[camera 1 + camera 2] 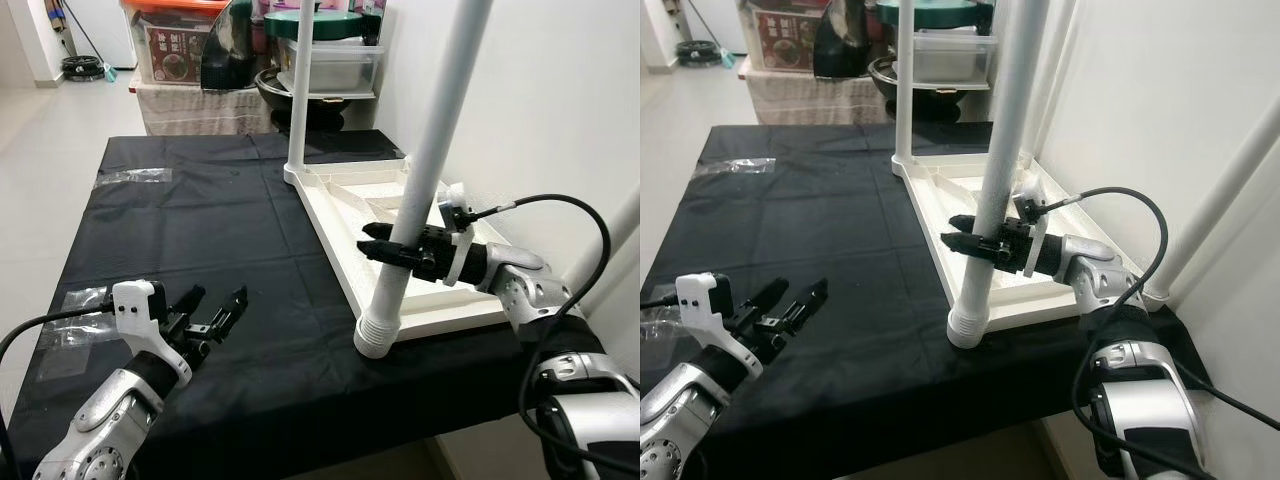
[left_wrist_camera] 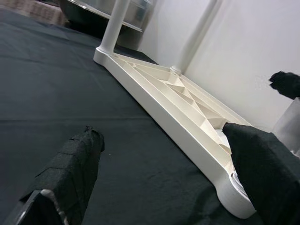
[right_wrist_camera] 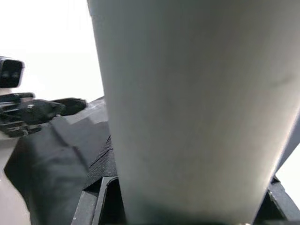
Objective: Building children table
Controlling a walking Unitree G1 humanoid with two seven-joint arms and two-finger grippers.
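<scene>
Left gripper (image 1: 222, 308), fingers spread apart, hovers low over the black tablecloth (image 1: 200, 230), holding nothing. To its right lies the inverted white tabletop (image 1: 345, 200), ribs upward. Right gripper (image 1: 383, 243), clamped around a white table leg (image 1: 420, 190), holds the leg upright, threaded end at the tabletop's near corner.

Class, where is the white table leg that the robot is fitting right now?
In the left eye view the white table leg stands at the near corner of the upturned tabletop on the black cloth, gripped by the right gripper.
</scene>
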